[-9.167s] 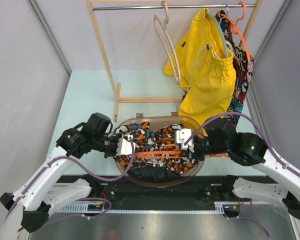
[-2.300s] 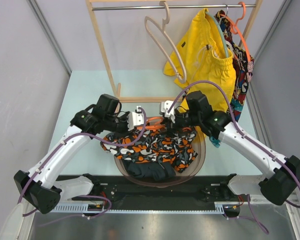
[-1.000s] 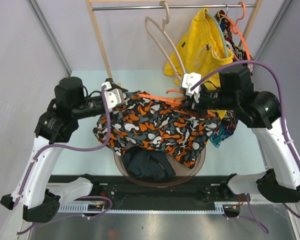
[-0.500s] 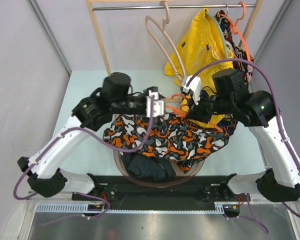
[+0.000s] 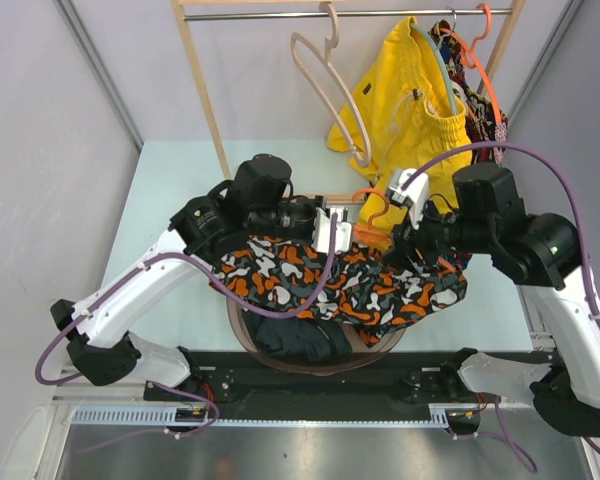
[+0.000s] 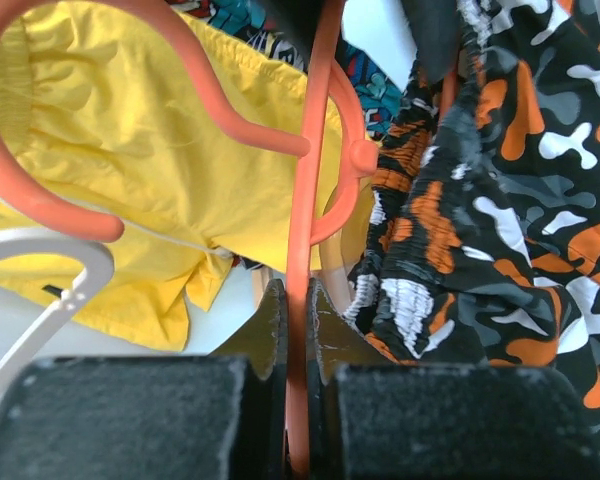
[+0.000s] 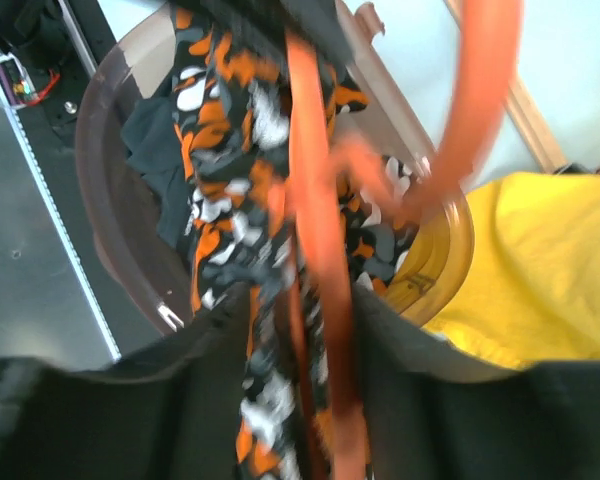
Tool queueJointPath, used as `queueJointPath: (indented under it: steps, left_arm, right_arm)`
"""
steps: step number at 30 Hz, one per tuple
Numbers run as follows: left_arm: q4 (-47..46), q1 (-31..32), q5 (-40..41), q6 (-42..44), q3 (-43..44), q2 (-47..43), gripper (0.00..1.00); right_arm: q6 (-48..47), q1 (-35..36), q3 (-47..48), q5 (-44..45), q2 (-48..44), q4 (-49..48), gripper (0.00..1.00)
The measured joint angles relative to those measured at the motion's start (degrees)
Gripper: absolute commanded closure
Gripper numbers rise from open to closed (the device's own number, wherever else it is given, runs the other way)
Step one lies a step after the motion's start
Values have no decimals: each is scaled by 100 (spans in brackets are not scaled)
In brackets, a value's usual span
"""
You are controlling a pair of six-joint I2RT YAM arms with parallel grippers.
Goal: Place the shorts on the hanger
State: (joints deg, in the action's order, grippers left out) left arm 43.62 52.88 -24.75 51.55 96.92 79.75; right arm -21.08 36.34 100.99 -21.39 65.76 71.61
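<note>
The orange, black, white and grey blotch-print shorts (image 5: 380, 290) hang draped over the thin orange hanger (image 5: 370, 205) above the basket. My left gripper (image 5: 332, 232) is shut on the hanger's straight bar (image 6: 300, 180) just below the hook, with the shorts (image 6: 520, 200) to its right. My right gripper (image 5: 398, 228) is on the hanger's right side. In the blurred right wrist view the right gripper (image 7: 300, 300) stands open, with the hanger bar (image 7: 315, 200) and a fold of the shorts (image 7: 230, 200) running between its fingers.
A brown translucent basket (image 5: 242, 330) under the shorts holds a dark garment (image 5: 300, 338). Behind stands a wooden rack (image 5: 205, 100) with a beige hanger (image 5: 325, 80), yellow shorts (image 5: 410, 110) and an orange hanger with a patterned garment (image 5: 485, 70).
My left gripper let go of the shorts' left edge, swung right to the hanger's neck and shut on it. The right gripper's jaws opened. The shorts rose higher over the basket.
</note>
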Motion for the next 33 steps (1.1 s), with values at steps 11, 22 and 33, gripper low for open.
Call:
queueJointPath:
  steps: [11, 22, 33]
  left_arm:
    - [72, -101, -138, 2, -66, -81, 70]
    - [-11, -761, -238, -354, -68, -284, 58]
    - [-118, -903, -238, -407, -50, -278, 35]
  right_arm:
    - [85, -511, -538, -409, -481, -131, 100]
    - [111, -697, -638, -413, -785, -306, 100]
    - [122, -699, -629, -219, -905, -304, 100]
